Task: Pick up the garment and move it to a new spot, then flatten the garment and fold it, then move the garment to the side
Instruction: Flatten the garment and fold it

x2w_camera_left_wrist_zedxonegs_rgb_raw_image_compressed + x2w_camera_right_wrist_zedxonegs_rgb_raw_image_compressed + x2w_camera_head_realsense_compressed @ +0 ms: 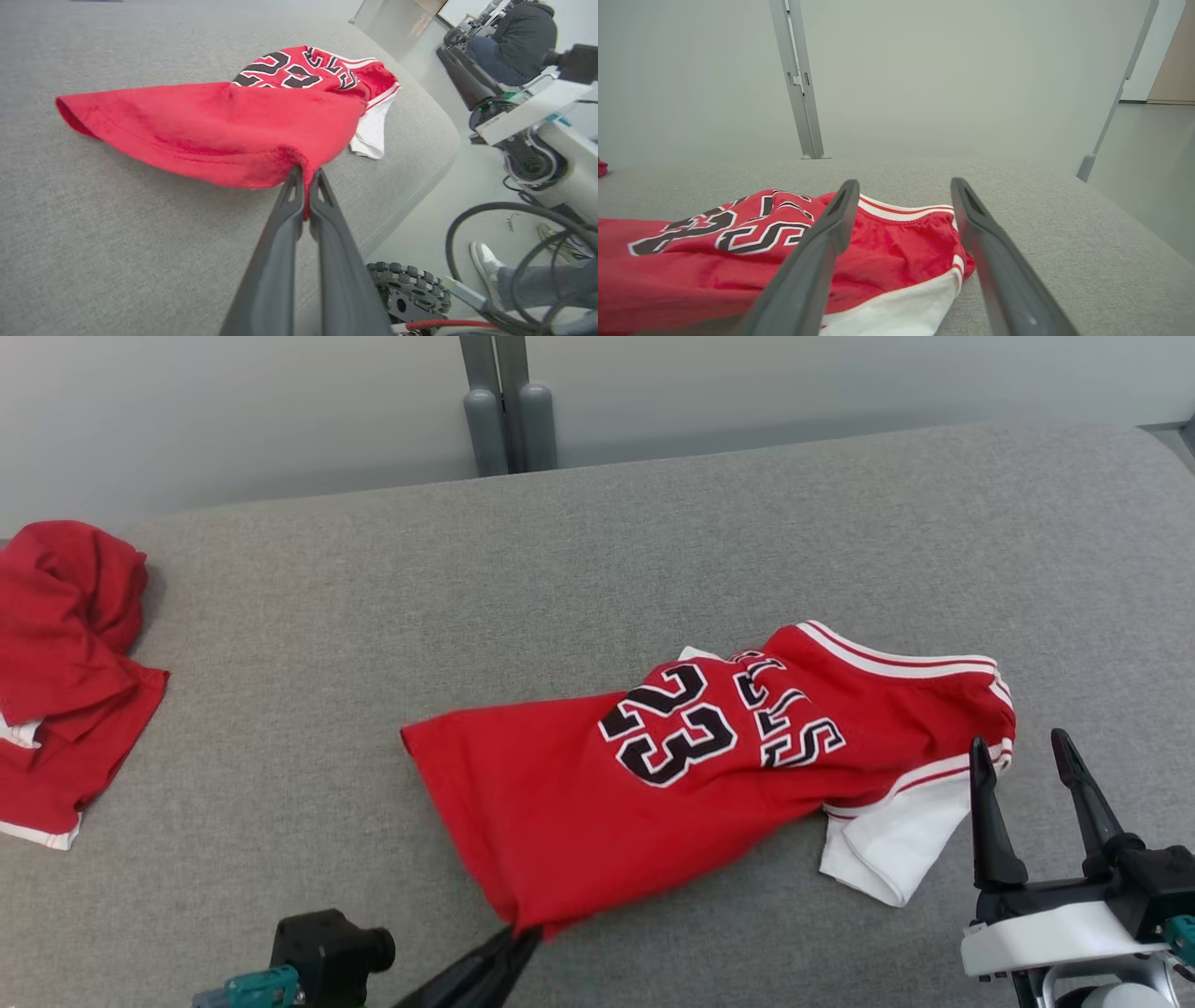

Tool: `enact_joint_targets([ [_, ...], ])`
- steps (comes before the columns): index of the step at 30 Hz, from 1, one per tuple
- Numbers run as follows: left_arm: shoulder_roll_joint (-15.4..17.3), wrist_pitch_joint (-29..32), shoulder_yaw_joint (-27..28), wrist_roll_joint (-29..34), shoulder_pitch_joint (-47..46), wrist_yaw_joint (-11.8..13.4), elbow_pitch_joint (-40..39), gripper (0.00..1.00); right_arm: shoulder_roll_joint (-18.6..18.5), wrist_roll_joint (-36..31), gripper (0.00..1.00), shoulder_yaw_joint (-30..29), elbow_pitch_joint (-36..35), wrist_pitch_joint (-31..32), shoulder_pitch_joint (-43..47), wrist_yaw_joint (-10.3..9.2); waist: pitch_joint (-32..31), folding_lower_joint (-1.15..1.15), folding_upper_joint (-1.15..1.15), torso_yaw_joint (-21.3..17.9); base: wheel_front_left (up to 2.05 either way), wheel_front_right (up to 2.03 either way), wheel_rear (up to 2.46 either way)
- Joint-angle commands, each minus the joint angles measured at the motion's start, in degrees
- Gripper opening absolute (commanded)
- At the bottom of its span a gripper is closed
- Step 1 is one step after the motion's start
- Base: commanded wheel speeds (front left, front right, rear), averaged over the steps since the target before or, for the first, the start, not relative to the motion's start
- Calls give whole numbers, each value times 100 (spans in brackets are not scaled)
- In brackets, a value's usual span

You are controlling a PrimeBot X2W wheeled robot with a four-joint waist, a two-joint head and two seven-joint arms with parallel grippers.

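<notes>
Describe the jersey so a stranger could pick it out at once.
On the wide grey padded surface lie two red garments. The jersey is the one spread out right of centre, its near corner pinched in the left gripper. Unlike the crumpled red garment at the left edge, it shows a black 23 and black lettering.
</notes>
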Motion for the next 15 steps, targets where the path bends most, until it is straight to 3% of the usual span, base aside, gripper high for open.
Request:
enact_joint_targets([
  [1, 129, 204, 25, -285, 67, -41, -194, 0, -6, -15, 100, 20, 18, -17, -94, -3, 49, 0, 0, 2, 0, 0, 0],
  [3, 333, 451, 168, -511, -53, -56, -285, 0, -8, -20, 100, 48, 61, -17, -117, -3, 86, 0, 0, -39, 0, 0, 0],
  [7, 339, 655, 482, -771, -583, 70, 298, 0, -6, 38, 100, 133, 142, -17, -212, -3, 190, 0, 0, -190, 0, 0, 0],
  [10, 79, 777, 555, -1077, -1129, 108, 1129, 0, -9, 91, 100, 201, 202, -17, -258, -3, 293, 0, 0, -342, 0, 0, 0],
  [15, -259, 723, 522, -983, -2114, 56, 2611, 0, -7, 143, 100, 254, 276, -17, -352, -3, 534, 0, 0, -537, 0, 0, 0],
])
